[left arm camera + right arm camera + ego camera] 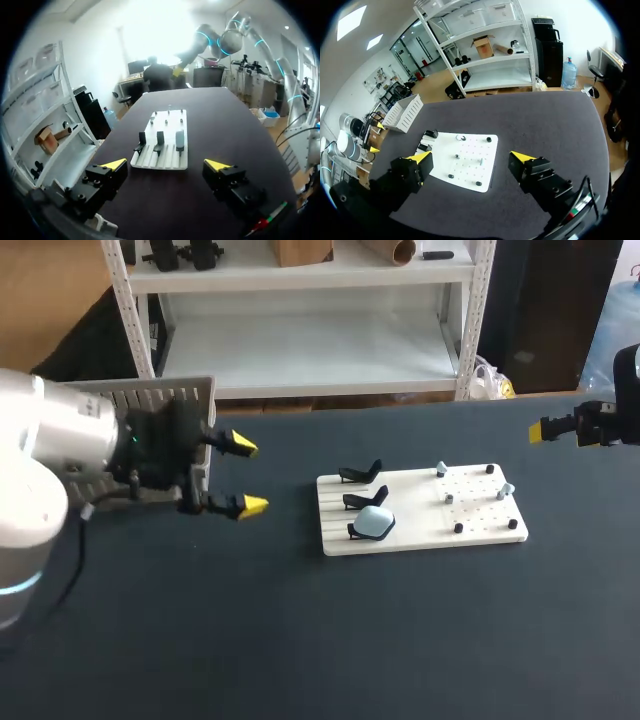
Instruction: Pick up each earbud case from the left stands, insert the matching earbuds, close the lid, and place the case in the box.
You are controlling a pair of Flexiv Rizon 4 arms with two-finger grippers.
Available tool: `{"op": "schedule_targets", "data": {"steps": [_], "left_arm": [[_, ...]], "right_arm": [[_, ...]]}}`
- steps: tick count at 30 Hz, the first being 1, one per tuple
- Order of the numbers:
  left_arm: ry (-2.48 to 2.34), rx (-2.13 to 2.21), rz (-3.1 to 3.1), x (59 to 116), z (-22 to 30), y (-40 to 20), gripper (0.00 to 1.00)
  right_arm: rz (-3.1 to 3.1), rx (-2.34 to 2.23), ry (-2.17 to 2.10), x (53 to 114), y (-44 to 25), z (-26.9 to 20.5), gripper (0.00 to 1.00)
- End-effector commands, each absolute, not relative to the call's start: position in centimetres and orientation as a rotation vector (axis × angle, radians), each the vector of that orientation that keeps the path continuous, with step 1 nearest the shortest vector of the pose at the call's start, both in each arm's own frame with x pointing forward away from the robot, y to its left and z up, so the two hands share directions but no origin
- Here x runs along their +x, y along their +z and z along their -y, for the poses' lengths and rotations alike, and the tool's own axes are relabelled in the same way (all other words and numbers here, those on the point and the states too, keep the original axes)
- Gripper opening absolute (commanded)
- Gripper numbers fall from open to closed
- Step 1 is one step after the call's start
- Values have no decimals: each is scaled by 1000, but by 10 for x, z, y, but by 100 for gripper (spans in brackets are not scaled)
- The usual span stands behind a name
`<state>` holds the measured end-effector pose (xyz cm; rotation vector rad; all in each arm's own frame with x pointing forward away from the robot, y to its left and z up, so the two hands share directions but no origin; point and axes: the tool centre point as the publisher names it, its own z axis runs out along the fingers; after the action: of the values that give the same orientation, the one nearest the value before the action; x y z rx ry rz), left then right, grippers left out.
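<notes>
A white board [420, 510] lies mid-table with three black stands along its left side. The nearest stand holds a pale blue earbud case [375, 523]; the two other stands [360, 474] are bare. Small earbuds [442, 470] sit among the pegs on the board's right half. My left gripper [243, 477] hovers open, left of the board and apart from it. Ahead of its fingers, the left wrist view shows the case [180, 140]. My right gripper [471, 157] is open and empty, high over the table's far right, with the board [470, 172] to its left.
A white slatted box [150, 400] stands at the table's back left, behind my left arm, and appears as the box [405, 112] in the right wrist view. Bare dark tabletop [330, 640] surrounds the board.
</notes>
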<state>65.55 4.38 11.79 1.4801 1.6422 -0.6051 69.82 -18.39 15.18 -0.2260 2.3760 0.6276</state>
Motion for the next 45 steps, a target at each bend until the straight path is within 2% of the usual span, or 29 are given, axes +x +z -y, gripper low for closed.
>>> {"op": "schedule_targets", "data": {"steps": [1,12,33,36,40,41,42,43,45], "left_arm": [[-675,1466,-1572,659,-34,103,100],[-871,1539,-1598,669,-4,81,100],[-891,1581,-1572,669,48,41,100],[-899,1586,-1567,668,53,39,71],[-913,1587,-1568,667,58,36,53],[-915,1582,-1572,667,59,36,34],[-916,1582,-1572,666,60,35,25],[-916,1588,-1570,664,61,33,26],[-922,1594,-1571,664,64,32,40]], "right_arm": [[-2375,-229,633,699,151,185,100],[-2375,-229,633,699,151,185,100],[-2375,-229,633,699,151,185,100],[-2375,-229,633,699,151,185,100],[-2375,-229,633,699,151,185,100],[-2375,-229,633,699,151,185,100],[-2375,-229,633,699,151,185,100],[-2375,-229,633,699,151,185,100],[-2375,-229,633,699,151,185,100]]}}
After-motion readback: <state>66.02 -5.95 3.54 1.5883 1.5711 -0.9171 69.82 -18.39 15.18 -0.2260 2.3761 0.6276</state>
